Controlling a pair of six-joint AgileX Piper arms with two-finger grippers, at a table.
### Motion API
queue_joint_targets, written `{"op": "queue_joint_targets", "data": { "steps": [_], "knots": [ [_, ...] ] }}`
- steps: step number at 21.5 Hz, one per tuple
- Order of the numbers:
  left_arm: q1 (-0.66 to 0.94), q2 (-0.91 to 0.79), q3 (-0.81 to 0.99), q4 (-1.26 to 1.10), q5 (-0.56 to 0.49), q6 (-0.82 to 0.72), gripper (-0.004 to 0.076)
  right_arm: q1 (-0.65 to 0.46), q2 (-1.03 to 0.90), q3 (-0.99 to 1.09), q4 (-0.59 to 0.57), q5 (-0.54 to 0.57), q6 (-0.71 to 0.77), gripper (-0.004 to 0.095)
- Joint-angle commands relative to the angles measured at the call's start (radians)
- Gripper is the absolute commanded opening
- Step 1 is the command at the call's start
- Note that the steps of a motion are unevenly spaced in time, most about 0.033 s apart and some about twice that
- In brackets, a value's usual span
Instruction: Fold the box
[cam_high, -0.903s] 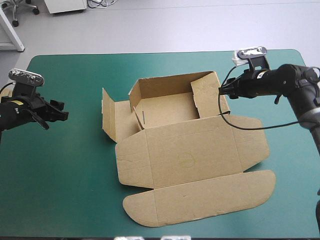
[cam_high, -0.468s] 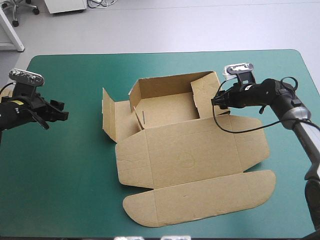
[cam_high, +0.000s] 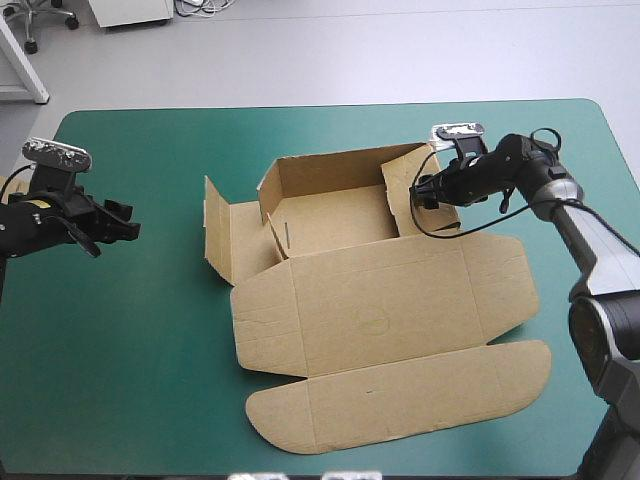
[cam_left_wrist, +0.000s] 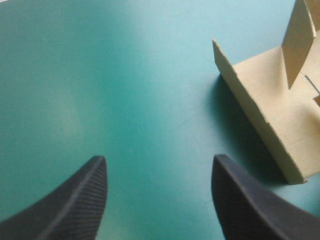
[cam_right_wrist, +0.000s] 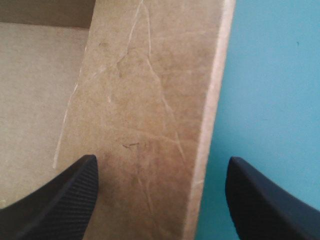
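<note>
The right gripper (cam_right_wrist: 161, 167) is being held open, its black fingers (cam_right_wrist: 65, 195) standing well apart. The free edge of the right wall (cam_right_wrist: 150, 100) of the brown box (cam_high: 370, 300) is being framed between them. One finger is being shown over the board and the other over the teal-green cover (cam_right_wrist: 270, 75). Whether either finger is touching the board cannot be told. In the high view this gripper is being held at the upper part of that wall, and its arm is being reached in from the table's right side.

The left gripper (cam_left_wrist: 160, 162) is likewise being kept open over bare cover. It is well apart from the box, near the table's (cam_high: 130, 350) left edge. The box's upright left flap (cam_left_wrist: 260, 125) is being seen ahead of it.

The box is being shown in the middle of the table, partly formed. Its back wall (cam_high: 340, 170) and right wall are being held upright. The lid (cam_high: 400, 400) is being left flat, spread toward the near edge.
</note>
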Motion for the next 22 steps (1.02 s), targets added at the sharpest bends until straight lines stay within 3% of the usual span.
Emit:
{"op": "queue_joint_targets", "data": {
  "steps": [1,5,7,10,11,22],
  "knots": [
    [0.003,-0.017,-0.028,-0.044,-0.048,0.006,0.044,0.001,0.002,-0.103,-0.047,0.104,0.052,0.0627],
    [0.001,-0.017,-0.028,-0.047,-0.048,0.008,0.044,0.027,0.035,-0.132,-0.107,0.154,0.072,0.0486],
    [0.001,-0.017,-0.028,-0.049,-0.046,0.008,0.044,0.047,0.035,-0.132,-0.162,0.127,0.115,0.0354],
    [0.001,-0.017,-0.028,-0.053,-0.042,0.008,0.044,0.053,0.035,-0.144,-0.174,0.102,0.12,0.0014],
    [0.001,-0.017,-0.028,-0.053,-0.04,0.008,0.044,0.053,0.035,-0.147,-0.176,0.097,0.122,-0.0019],
    [0.001,-0.017,-0.028,-0.064,-0.025,-0.004,0.0337,0.053,0.033,-0.153,-0.189,0.043,0.187,-0.0007]
  ]
}}
